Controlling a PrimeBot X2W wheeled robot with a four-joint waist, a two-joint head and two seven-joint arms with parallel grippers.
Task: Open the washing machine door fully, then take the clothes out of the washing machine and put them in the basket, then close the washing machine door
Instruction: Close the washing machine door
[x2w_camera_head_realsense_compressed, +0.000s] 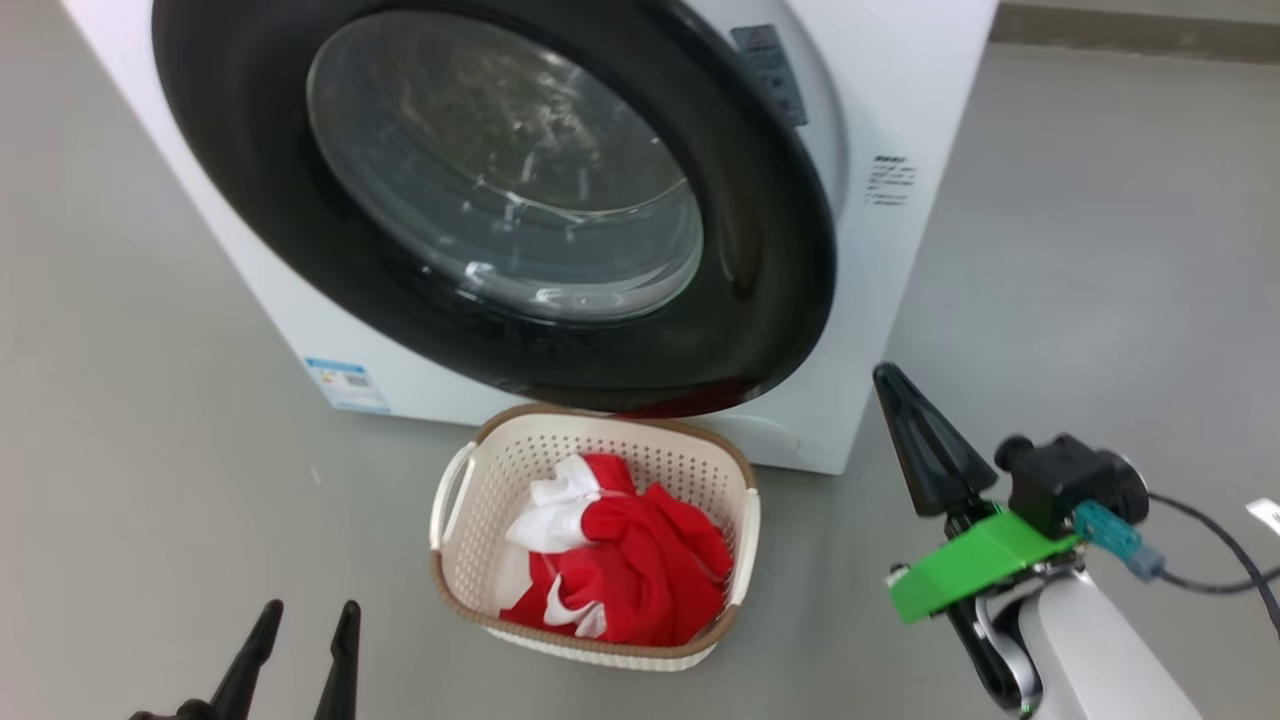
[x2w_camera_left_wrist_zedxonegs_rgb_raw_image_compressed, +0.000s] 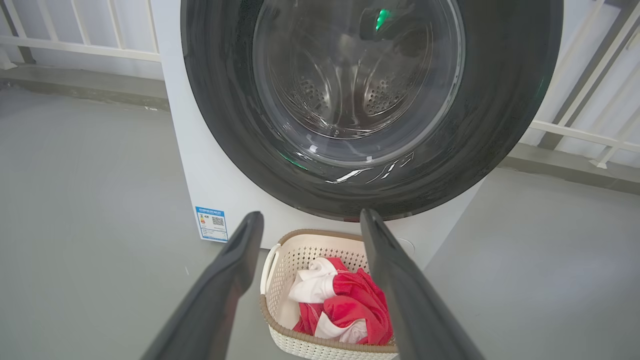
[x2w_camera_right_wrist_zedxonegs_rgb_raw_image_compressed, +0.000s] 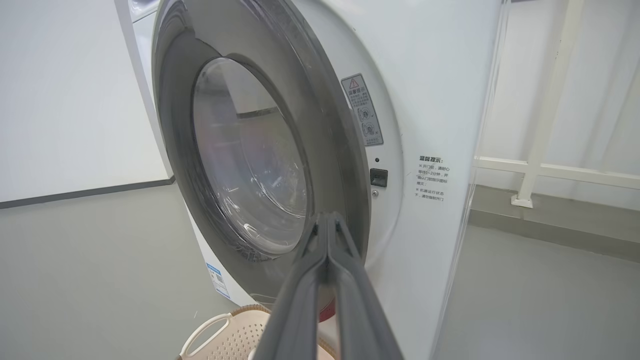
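- Head view: the washing machine door (x2w_camera_head_realsense_compressed: 760, 250) fronts the washing machine (x2w_camera_head_realsense_compressed: 900, 90); at its 6 o'clock, on grey floor (x2w_camera_head_realsense_compressed: 150, 450), the basket (x2w_camera_head_realsense_compressed: 478, 545) holds red clothes (x2w_camera_head_realsense_compressed: 640, 570).
- At the basket's 8 o'clock the left gripper (x2w_camera_head_realsense_compressed: 311, 610) gapes empty; at 2 o'clock the right gripper (x2w_camera_head_realsense_compressed: 895, 390) is pinched together on nothing.
- Left wrist view: basket and clothes sit inside that gap; white railing (x2w_camera_left_wrist_zedxonegs_rgb_raw_image_compressed: 75, 48) at 10 o'clock.
- Right wrist view: the joined tip overlaps the door rim at 5 o'clock; contact unclear.

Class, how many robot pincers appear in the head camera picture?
2. The left pincer, open, at the lower left; the right pincer, shut, at the lower right.
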